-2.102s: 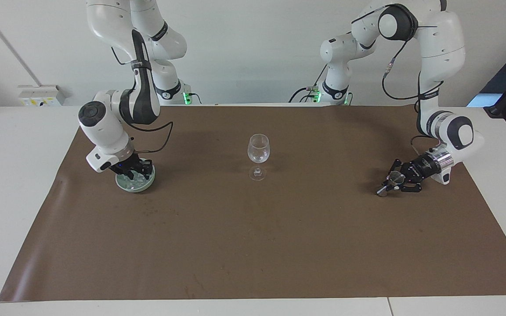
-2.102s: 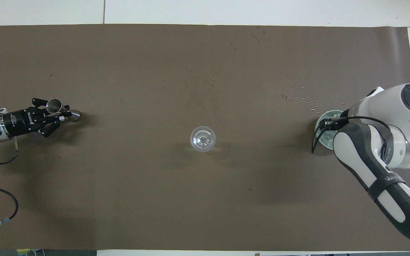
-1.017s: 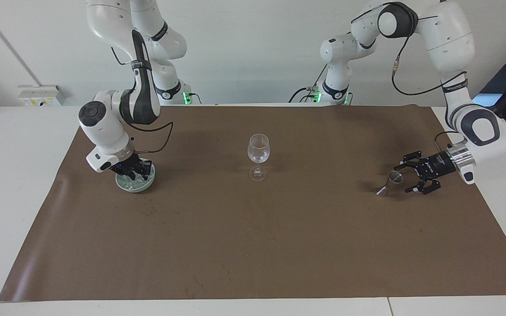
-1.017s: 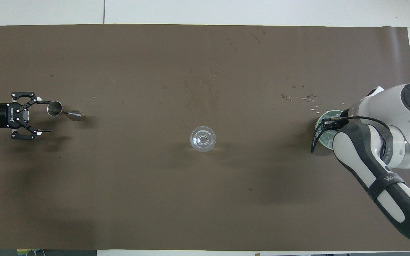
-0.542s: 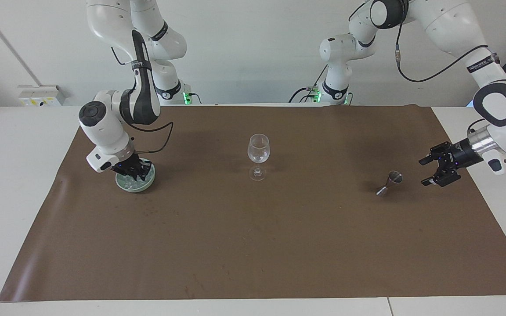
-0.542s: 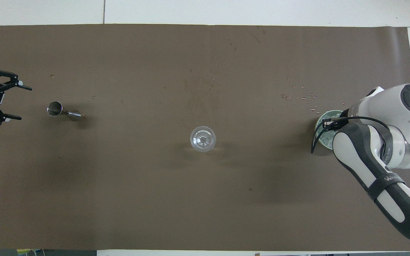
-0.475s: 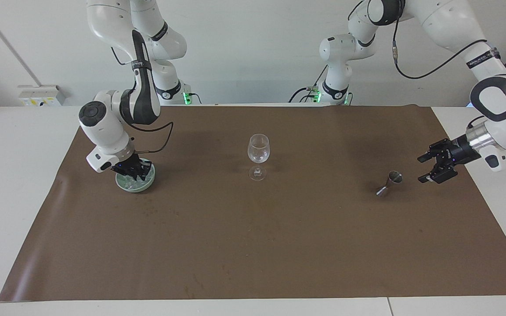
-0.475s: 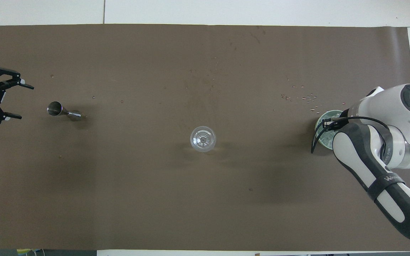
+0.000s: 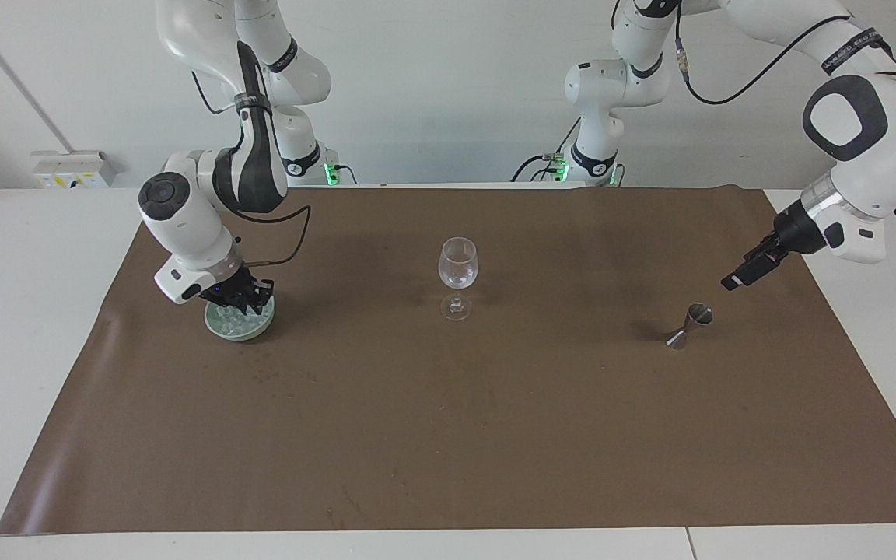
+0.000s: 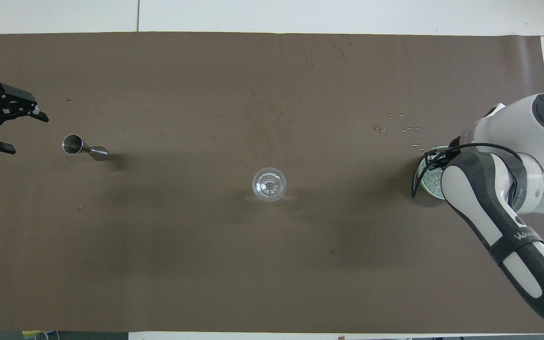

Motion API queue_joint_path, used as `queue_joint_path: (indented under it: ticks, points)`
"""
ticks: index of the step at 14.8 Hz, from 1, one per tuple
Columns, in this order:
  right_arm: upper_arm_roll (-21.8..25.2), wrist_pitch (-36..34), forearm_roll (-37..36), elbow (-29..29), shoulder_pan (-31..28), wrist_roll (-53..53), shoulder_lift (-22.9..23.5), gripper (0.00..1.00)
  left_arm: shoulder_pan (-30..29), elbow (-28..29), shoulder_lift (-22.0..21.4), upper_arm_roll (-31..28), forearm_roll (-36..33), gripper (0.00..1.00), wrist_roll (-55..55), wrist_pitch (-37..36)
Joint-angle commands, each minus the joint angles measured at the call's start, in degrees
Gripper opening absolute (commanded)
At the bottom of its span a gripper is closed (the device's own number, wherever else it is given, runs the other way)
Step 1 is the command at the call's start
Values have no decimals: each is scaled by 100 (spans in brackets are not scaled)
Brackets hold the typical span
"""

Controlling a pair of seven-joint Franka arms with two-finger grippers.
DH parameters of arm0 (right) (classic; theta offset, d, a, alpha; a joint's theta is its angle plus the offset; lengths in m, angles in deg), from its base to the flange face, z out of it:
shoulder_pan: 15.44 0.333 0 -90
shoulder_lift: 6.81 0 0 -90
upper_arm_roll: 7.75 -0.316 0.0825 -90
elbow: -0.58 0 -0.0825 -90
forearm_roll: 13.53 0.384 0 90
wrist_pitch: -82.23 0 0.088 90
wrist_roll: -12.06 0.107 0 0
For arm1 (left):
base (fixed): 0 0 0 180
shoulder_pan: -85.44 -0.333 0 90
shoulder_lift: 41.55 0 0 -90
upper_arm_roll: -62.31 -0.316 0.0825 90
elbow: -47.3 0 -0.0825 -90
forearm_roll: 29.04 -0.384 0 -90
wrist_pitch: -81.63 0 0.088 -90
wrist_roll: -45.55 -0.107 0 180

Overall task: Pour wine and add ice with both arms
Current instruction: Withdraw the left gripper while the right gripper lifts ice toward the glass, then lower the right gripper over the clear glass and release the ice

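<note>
Hovering my right gripper [image 9: 250, 299] just over the pale green bowl [image 9: 239, 330] at the right arm's end of the brown mat [image 9: 448, 435] — fingers pinched together, and I can't tell whether a cube is caught between them. The ice [image 9: 232, 317] sits heaped in that bowl. My left gripper [image 9: 737, 278] is up in the air over the mat's edge at the left arm's end, jaws spread wide and holding nothing. A little steel jigger [image 9: 689, 325] stands on the mat near it, released. The empty wine glass [image 9: 457, 272] stands upright mid-mat — well apart from both grippers.
</note>
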Motion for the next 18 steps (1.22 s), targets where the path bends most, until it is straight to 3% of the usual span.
queue_joint_path:
  ticks: [1, 6, 8, 11, 13, 18]
  points:
    - [-75, -714, 68, 666, 220, 344, -130, 3, 141, 106, -168, -44, -430, 100, -1135, -14]
    - [-154, -1928, 129, 2099, 1309, 1898, -60, 3, 123, 132, -457, 17, -756, 100, -2253, -75]
    - [-145, -2008, 715, 2460, 1713, 2443, -52, 4, 97, 141, -572, 227, -1028, 100, -2439, -93]
    - [-154, -1562, 815, 2663, 2345, 3112, 45, 4, -411, 333, -852, 973, -1134, 100, -2439, -207]
    - [-154, -1122, 797, 2567, 2707, 3149, 80, 5, -439, 518, -1046, 1063, -1143, 100, -2431, -259]
    - [-154, -919, 316, 2400, 3393, 3394, 194, 5, -360, 799, -1187, 1090, -1249, 100, -2439, -207]
